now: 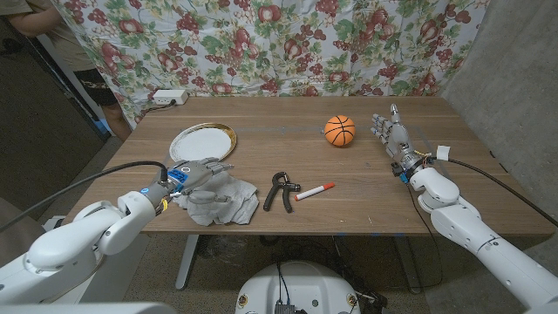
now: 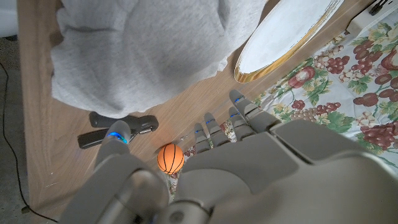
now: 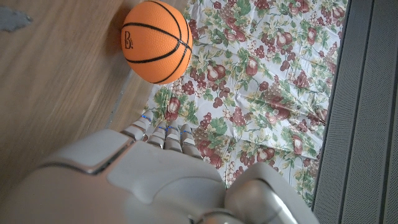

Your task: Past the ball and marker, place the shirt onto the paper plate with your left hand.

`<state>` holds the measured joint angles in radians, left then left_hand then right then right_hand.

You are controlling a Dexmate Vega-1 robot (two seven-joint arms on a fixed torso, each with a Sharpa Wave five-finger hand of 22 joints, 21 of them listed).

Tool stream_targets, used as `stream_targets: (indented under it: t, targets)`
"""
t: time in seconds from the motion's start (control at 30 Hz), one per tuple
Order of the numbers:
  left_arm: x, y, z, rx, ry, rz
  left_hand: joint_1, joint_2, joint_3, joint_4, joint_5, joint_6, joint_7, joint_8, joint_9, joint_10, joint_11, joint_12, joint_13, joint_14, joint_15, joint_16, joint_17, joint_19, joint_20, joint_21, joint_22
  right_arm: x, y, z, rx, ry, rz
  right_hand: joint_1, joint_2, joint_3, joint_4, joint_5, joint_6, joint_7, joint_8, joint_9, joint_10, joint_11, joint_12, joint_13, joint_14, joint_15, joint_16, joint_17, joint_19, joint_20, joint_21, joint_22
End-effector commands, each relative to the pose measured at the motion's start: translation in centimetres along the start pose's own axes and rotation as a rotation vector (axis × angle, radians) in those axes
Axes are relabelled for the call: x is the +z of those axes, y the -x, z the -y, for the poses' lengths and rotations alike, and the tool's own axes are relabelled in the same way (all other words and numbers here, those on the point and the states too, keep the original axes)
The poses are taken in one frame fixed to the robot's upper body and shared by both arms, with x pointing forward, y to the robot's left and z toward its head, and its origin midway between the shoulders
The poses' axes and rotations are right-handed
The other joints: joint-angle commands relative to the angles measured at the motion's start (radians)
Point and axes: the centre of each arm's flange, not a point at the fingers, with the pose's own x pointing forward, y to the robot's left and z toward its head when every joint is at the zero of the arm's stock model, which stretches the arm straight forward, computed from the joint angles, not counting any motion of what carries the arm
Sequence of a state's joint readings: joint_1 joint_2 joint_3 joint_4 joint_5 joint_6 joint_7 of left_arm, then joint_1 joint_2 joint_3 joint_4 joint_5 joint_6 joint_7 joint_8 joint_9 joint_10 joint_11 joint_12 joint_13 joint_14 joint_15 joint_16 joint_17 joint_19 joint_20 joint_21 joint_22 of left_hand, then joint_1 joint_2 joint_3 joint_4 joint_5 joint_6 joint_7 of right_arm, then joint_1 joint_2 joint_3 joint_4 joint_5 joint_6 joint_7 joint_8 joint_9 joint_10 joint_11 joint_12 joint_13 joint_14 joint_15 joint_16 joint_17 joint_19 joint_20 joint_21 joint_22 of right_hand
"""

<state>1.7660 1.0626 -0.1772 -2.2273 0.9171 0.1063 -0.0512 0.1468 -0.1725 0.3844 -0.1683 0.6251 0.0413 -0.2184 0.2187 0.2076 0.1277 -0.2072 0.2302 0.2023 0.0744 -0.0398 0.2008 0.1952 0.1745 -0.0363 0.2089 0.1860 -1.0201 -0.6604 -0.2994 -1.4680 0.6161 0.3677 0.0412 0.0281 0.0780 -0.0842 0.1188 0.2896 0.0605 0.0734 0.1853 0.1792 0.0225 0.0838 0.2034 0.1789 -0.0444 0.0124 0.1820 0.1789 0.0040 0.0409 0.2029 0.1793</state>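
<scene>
1. My left robot hand [image 1: 197, 171] reaches in from the near left corner, forearm low over the table [image 1: 288, 113]. Its fingers are spread above the grey shirt [image 1: 218, 200]. From the left wrist view I see them apart with nothing between them, though I cannot tell whether they touch the cloth.
2. The shirt lies crumpled near the table's front edge, just nearer me than the paper plate [image 1: 202, 140], which has a gold rim.
3. My right robot hand [image 1: 391, 133] is held on its edge above the table's right side, fingers straight and pointing away toward the floral cloth [image 1: 261, 44], holding nothing.
4. The orange basketball [image 1: 340, 131] sits just left of that hand, apart from it. In the right wrist view I can read a small black "B" mark on it.
5. A black hand gripper [image 1: 281, 189] and a white marker [image 1: 315, 191] with a red cap lie between shirt and ball. I cannot read any writing on the marker.
</scene>
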Motion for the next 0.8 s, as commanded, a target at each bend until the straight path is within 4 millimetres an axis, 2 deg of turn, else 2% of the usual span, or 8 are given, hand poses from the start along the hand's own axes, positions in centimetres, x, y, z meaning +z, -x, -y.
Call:
stream_targets:
  t: [0.03,0.8]
  targets:
    - [-0.04,0.31,0.29,-0.015,0.009,-0.001,0.014,-0.003,-0.007,0.002,0.005,0.016,0.0,0.009,0.001,0.01,-0.004,0.006,0.001,0.011,-0.172,0.002,0.002,0.008,-0.091,0.004,0.0,-0.11,-0.34,-0.27,0.004,0.004,-0.005,0.005,0.009,-0.003,-0.001,0.009,0.009,0.004,0.007,0.005,0.004,-0.004,0.005,0.005,-0.004,-0.002,0.003,0.002,0.0,-0.003,-0.004,0.002]
    - [-0.34,0.28,1.07,-0.038,0.039,-0.012,0.024,-0.001,-0.013,0.003,0.009,0.04,0.0,0.017,0.001,0.024,-0.003,0.01,0.001,0.021,-0.173,0.001,0.001,0.014,-0.092,0.004,-0.001,-0.19,-0.78,-0.28,-0.001,0.011,-0.018,0.005,0.01,-0.004,-0.001,0.01,0.015,0.002,0.008,0.005,0.003,-0.007,0.005,0.005,-0.004,-0.002,0.003,0.002,0.0,-0.002,-0.004,0.002]
